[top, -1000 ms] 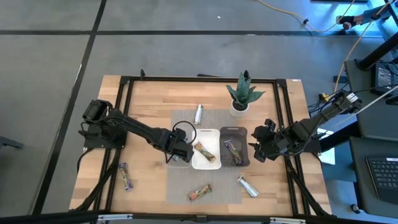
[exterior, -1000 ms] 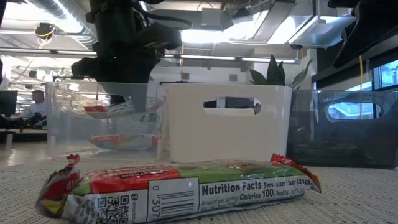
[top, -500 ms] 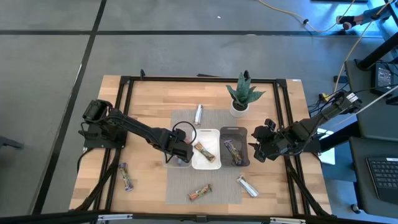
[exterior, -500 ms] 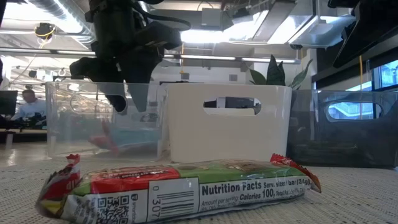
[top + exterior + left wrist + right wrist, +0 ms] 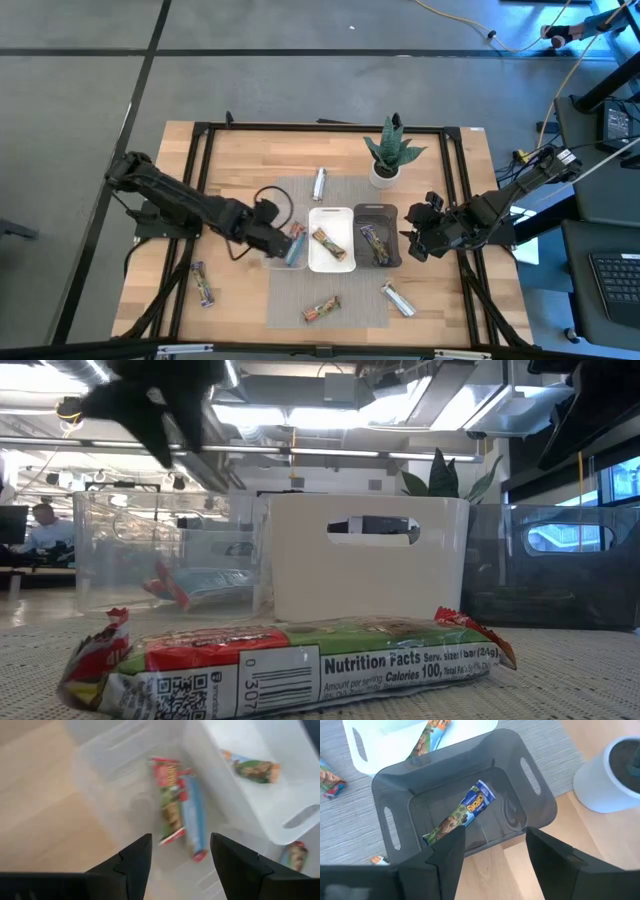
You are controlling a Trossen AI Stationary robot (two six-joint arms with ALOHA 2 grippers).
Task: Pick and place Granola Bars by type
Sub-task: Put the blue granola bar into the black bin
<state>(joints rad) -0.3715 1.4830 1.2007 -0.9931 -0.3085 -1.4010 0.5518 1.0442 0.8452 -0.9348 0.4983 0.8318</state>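
Observation:
My left gripper [image 5: 270, 238] is open and empty, above the left side of the clear bin [image 5: 276, 262]. Two bars lie flat on that bin's floor: a red-green one [image 5: 169, 800] and a blue one [image 5: 192, 817]. The white bin [image 5: 330, 212] holds an orange-green bar [image 5: 255, 770]. The dark grey bin [image 5: 395, 785] holds a blue-green bar [image 5: 462, 812]. My right gripper [image 5: 412, 240] is open and empty, at the right of the dark grey bin. Loose bars lie on the table: silver [image 5: 320, 183], red-green [image 5: 322, 310], silver [image 5: 398, 298] and purple [image 5: 203, 283].
A potted green plant [image 5: 390, 150] stands at the far right of the grey mat [image 5: 290, 295]. The three bins stand side by side at the mat's middle. A black frame [image 5: 190, 180] runs round the table top. The red-green bar [image 5: 290, 665] lies close before the low camera.
My left gripper has let go of a bar inside the clear bin, then risen and drawn back toward the table's left edge. The bar has dropped and lies on the bin's floor beside the other one. My right arm has kept still.

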